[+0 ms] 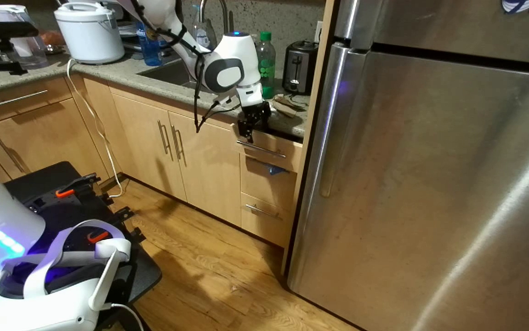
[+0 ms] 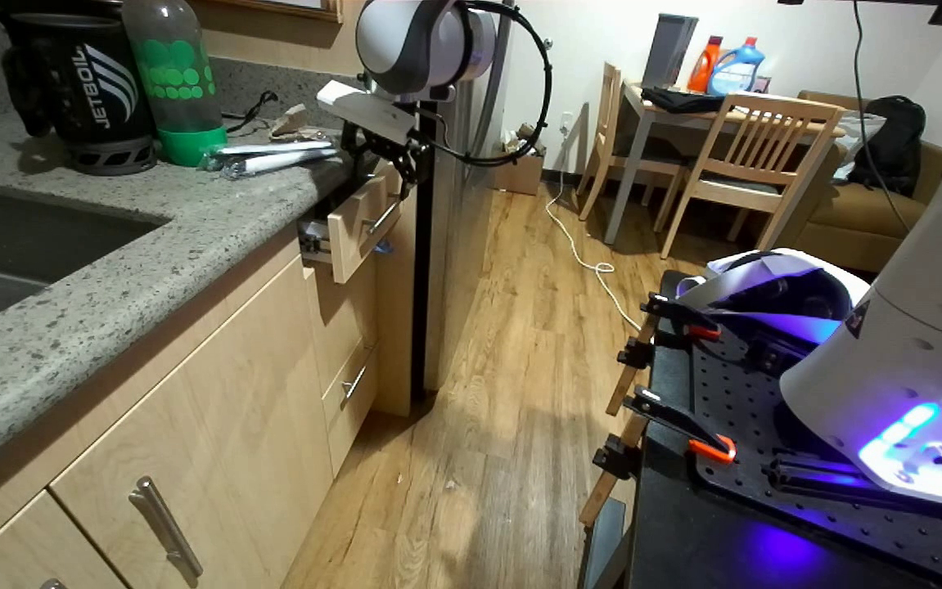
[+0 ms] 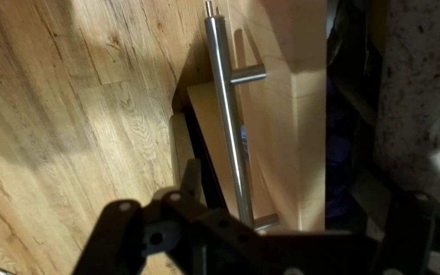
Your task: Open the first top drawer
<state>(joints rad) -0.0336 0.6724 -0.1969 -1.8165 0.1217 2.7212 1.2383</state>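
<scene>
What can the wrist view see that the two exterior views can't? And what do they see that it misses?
Only the wrist view: something dark purple inside the top drawer. I can't tell what it is.
Only the exterior views: the sink and a bottle with green spots.
All share: that drawer standing partly open, its silver handle and the wooden floor.

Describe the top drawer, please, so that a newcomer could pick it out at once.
Find the big silver refrigerator; beside it stands a narrow stack of three wooden drawers. The top drawer sits just below the countertop and juts out beyond the two beneath.
</scene>
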